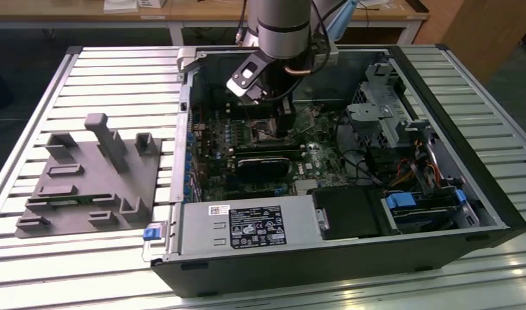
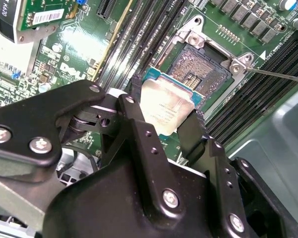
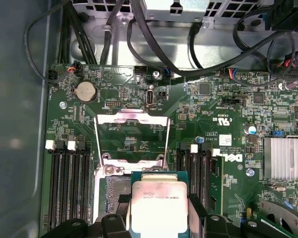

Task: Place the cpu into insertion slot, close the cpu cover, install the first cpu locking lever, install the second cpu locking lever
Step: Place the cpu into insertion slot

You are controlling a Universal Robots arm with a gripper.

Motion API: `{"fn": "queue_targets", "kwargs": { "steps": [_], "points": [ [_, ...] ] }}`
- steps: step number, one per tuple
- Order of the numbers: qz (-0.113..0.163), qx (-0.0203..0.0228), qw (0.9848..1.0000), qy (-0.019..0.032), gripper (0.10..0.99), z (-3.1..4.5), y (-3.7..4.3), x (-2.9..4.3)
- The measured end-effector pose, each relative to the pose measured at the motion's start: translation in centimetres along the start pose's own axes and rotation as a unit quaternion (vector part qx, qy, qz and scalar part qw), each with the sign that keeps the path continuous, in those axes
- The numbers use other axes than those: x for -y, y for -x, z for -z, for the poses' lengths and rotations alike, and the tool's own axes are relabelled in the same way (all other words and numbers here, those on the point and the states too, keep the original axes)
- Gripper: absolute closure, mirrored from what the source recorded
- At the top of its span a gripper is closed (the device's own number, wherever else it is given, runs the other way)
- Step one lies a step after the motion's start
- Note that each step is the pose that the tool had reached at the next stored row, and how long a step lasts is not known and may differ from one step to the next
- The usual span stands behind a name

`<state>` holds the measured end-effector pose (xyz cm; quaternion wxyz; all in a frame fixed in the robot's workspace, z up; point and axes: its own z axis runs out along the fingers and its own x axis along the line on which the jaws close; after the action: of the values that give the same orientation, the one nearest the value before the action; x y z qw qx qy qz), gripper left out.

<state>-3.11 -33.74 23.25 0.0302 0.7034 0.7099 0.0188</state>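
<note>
Over the open slot (image 2: 201,69), the cpu (image 2: 169,108) was held clamped by its edges in the gripper (image 2: 167,97), with the cover (image 3: 131,118) raised.

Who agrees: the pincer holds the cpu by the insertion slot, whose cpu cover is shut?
Not the cover: the first wrist view shows the cpu cover swung open off the insertion slot. The pincer does hold the cpu by it.
</note>
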Motion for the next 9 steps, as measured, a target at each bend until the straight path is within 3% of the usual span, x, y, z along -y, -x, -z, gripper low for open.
{"fn": "queue_targets", "kwargs": {
  "steps": [6, 9],
  "points": [
    [0.001, 0.0000, 1.0000, 0.0004, 0.545, -0.01, -0.33, 0.03],
    [0.001, 0.0000, 1.0000, 0.0041, 0.545, -0.12, -0.35, 0.09]
  ]
}}
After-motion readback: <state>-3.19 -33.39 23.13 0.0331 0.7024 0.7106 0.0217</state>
